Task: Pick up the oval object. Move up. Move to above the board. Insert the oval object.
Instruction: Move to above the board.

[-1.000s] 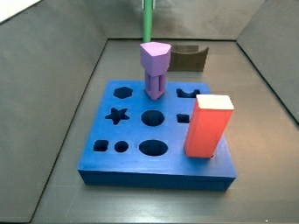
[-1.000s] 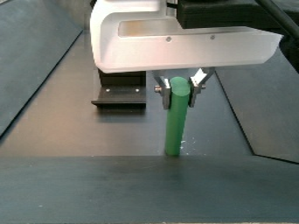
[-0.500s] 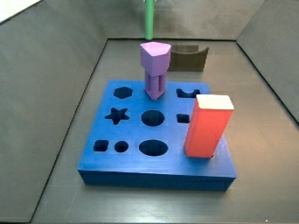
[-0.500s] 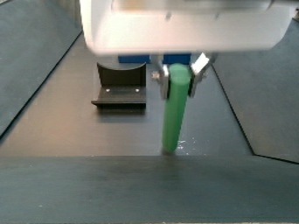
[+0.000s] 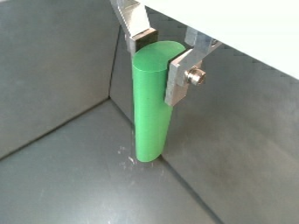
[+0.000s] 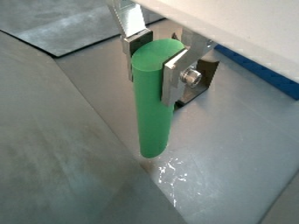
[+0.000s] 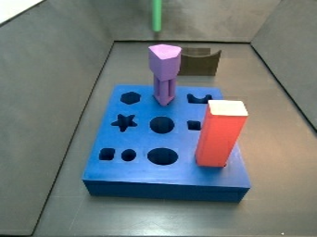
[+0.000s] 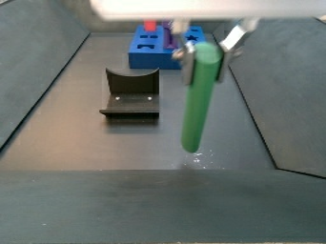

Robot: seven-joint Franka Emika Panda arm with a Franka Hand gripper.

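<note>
I see the thick square blue board (image 7: 168, 139) with dark shaped holes sitting on the grey floor, well apart from my peg. A purple peg (image 7: 164, 72) and a red rectangular block (image 7: 221, 132) stand in it already. The dark L-shaped fixture (image 8: 132, 92) stands between the board and me. My gripper (image 5: 163, 52) squeezes the top of the tall bright green oval object (image 5: 155, 103), which hangs upright with its bottom just off the floor, near a grey wall. So I think the pick is done and the lift is under way. Moving over the board and pushing the peg in are left. There is open room above, but the wall is close.
</note>
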